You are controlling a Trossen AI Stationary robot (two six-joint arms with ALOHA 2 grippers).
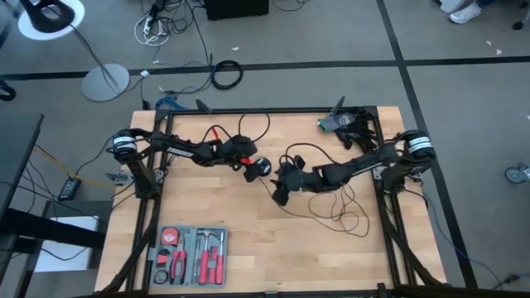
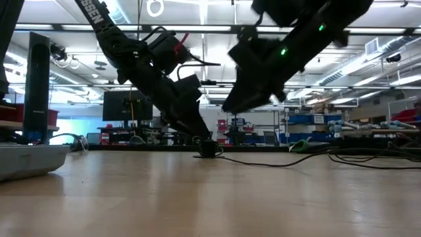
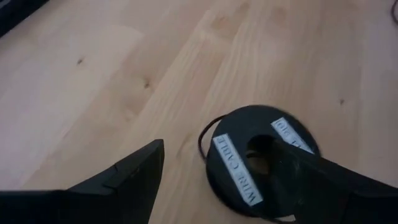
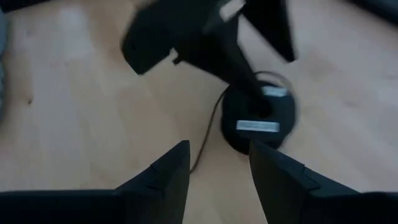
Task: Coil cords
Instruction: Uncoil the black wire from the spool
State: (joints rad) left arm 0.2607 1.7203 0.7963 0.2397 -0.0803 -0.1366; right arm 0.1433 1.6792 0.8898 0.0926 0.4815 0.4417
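The small round black plastic spool with white paper labels (image 3: 261, 163) lies flat on the pale wooden table (image 1: 248, 257), near the table's middle, and the long thin black cord (image 1: 344, 211) trails from it toward the right side, where it lies in loose, uncoiled loops. One finger (image 3: 323, 180) of the left gripper (image 1: 252, 170) sits in or over the spool's centre hole, while the other finger stands well clear to one side, so the jaws are wide and clamp nothing; this reads as a pinning contact, though whether the finger actually presses down cannot be told. To do the step well, keep the spool pinned flat so it cannot slide or tip, and have the other arm take the cord just beside the spool, not far out in the loops, so each turn lays on snug without dragging slack into a tangle. The right gripper (image 1: 280, 192) hovers just beside the spool, above the table, its fingers (image 4: 161, 180) partly apart and empty, pointed at the spool with the cord running beneath them. The left arm reaches in from the left edge, sloping down to the spool; the right arm slopes down from the right edge, its gripper held higher than the left one. A grey tool tray with red-handled pliers (image 1: 189, 257) rests near the front edge, well apart from the work.
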